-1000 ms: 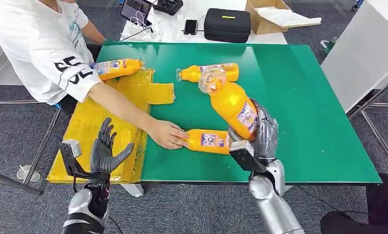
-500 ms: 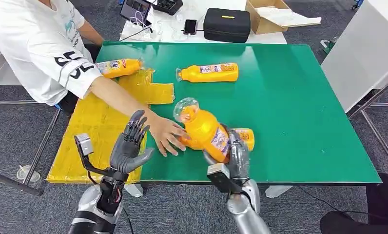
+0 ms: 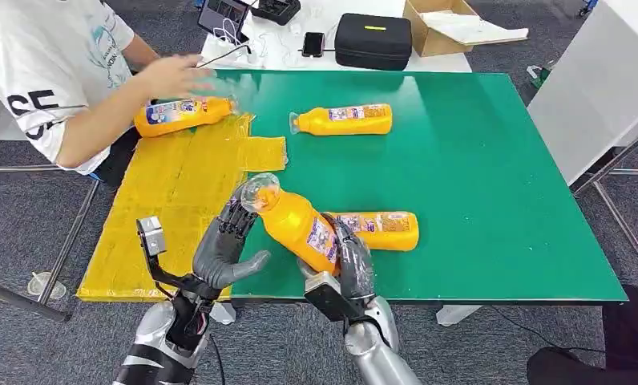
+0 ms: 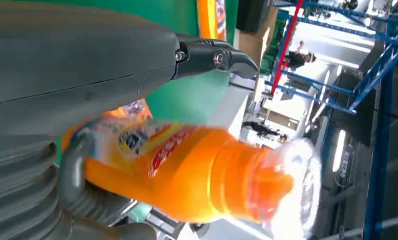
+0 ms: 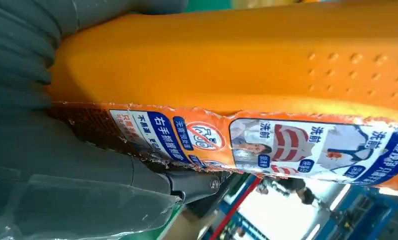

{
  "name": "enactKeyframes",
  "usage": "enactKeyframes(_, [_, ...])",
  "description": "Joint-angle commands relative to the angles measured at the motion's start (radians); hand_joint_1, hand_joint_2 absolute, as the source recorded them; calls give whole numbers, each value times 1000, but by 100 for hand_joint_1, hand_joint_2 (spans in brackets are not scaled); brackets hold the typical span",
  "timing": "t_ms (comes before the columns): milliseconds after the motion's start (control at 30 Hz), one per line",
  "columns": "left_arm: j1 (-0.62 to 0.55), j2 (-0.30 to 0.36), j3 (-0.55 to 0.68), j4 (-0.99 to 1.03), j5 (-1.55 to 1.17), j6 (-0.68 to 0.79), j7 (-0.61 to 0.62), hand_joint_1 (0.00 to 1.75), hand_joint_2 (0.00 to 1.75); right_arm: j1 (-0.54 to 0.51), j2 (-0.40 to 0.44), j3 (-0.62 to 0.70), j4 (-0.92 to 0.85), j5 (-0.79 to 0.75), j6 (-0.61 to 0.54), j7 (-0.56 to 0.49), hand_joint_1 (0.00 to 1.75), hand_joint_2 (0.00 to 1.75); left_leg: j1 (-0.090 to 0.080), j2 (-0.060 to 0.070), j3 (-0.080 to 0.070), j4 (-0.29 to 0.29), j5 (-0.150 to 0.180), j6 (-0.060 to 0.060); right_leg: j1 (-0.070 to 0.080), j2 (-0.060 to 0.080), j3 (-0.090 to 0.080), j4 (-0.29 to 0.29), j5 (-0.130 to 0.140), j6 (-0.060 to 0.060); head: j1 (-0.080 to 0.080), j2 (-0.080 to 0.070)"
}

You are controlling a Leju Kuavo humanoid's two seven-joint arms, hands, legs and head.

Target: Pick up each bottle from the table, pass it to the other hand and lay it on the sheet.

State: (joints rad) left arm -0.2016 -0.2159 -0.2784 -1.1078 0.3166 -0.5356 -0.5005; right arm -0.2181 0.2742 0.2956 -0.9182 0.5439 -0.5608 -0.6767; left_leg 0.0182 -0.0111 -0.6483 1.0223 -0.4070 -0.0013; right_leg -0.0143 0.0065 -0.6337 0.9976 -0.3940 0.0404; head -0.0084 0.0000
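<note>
Right hand (image 3: 349, 261) grips bottle (image 3: 296, 223) low, cap tilted toward left hand (image 3: 224, 249), fingers spread; close left around the upper body firmly before right releases.

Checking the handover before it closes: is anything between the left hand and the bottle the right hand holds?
Nothing visible. The left hand is open beside the neck of the held bottle, which the right hand grips.

Green table (image 3: 492, 160): two orange bottles (image 3: 344, 120) (image 3: 380, 230) lying flat; yellow sheet (image 3: 171, 208) at left edge, bottle (image 3: 179, 115) on it.
</note>
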Motion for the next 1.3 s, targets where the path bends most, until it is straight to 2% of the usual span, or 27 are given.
enactKeyframes(33, [-60, 51, -86, 70, -16, -13, -7, 0, 175, -117, 33, 59, 159, -47, 5, -5, 175, 175, 0, 3, 6, -1, -2, 1, 1, 1, 5, -1, -1, -2, 0, 0])
enactKeyframes(100, [-66, 50, -93, 82, -17, -15, -6, 0, 175, -128, 35, 79, 175, -29, -4, 4, 175, 175, 0, 3, 8, -1, -2, 1, 1, 1, 8, -2, -2, -2, 0, 0])
enactKeyframes(200, [-82, 44, -101, 119, 3, -32, 3, 0, 175, -142, 49, 125, 232, 13, -35, 18, 175, 175, 0, 2, 4, -1, -1, 1, 1, 0, 4, -1, -1, -1, 0, 0])
enactKeyframes(367, [-88, 43, -103, 134, 4, -29, 3, 0, 175, -141, 58, 135, 257, 17, -45, 20, 175, 175, 0, 2, 6, -1, -2, 1, 1, 0, 6, -1, -1, -2, 0, 0])
enactKeyframes(667, [-116, 37, -98, 190, 60, -52, 23, 0, 175, -161, 75, 261, 408, 53, 32, 69, 175, 175, 0, 1, 5, -1, -1, 0, 1, -1, 5, -1, -1, -2, 0, 0])
enactKeyframes(1033, [-114, 35, -92, 190, 78, -60, 23, 0, 175, -157, 75, 291, 429, 40, 41, 92, 175, 175, 0, 0, 3, 0, -1, 0, 1, -2, 3, -1, -1, -1, 0, 0])
enactKeyframes(1067, [-112, 35, -91, 188, 76, -54, 24, 10, 175, -156, 75, 290, 426, 25, 43, 89, 175, 175, 1, 0, 5, 0, -2, 1, 1, -2, 5, -1, -2, -2, 0, 0])
enactKeyframes(1100, [-111, 36, -93, 186, 75, -54, 24, 63, 175, -156, 75, 291, 427, 25, 41, 90, 175, 175, 0, 0, 6, 0, -2, 1, 1, -3, 7, -1, -3, -2, 0, 0])
enactKeyframes(1167, [-111, 36, -93, 186, 75, -54, 24, 63, 175, -156, 75, 291, 427, 25, 41, 90, 175, 175, 0, -1, 4, 0, -1, 1, 1, -3, 4, -1, -2, -2, 0, 0])
enactKeyframes(1200, [-107, 36, -93, 180, 67, -47, 18, 175, 175, -155, 75, 287, 418, 8, 40, 87, 175, 175, 0, -1, 3, 0, -1, 1, 1, -3, 3, 0, -2, -1, 0, 0])
enactKeyframes(1300, [-101, 38, -94, 169, 59, -48, 14, 175, 175, -161, 75, 290, 414, -5, 23, 86, 175, 175, 0, 0, 6, 0, -2, 1, 1, -2, 5, -1, -2, -2, 0, 0])
